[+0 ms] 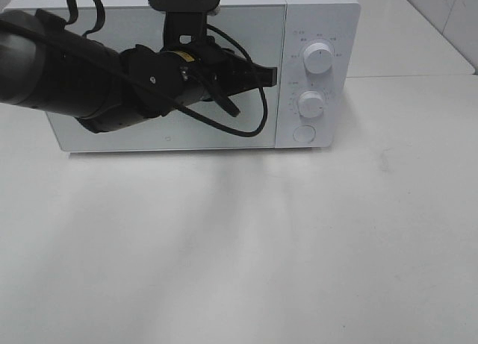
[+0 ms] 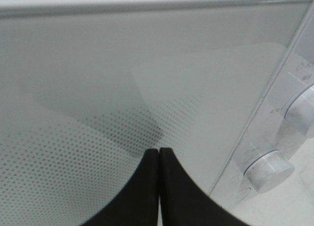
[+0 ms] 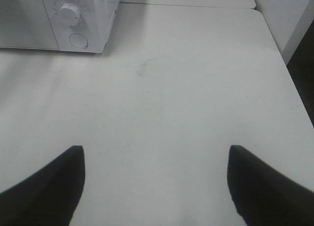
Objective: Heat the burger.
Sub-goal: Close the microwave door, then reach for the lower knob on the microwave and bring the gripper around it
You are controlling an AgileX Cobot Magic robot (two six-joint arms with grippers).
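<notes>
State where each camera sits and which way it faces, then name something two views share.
Exterior high: mounted above, looking down at the microwave and table; left arm and left gripper show.
Left wrist: close to the microwave door, facing it; shut fingertips show.
Right wrist: low over the table, facing across it; open right gripper shows.
Shared: the microwave's lower dial appears in all three.

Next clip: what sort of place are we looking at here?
Probably a lab bench staged as a kitchen corner: a white microwave, door closed, with two dials, stands on a plain white table, with a black robot arm in front of it.
</notes>
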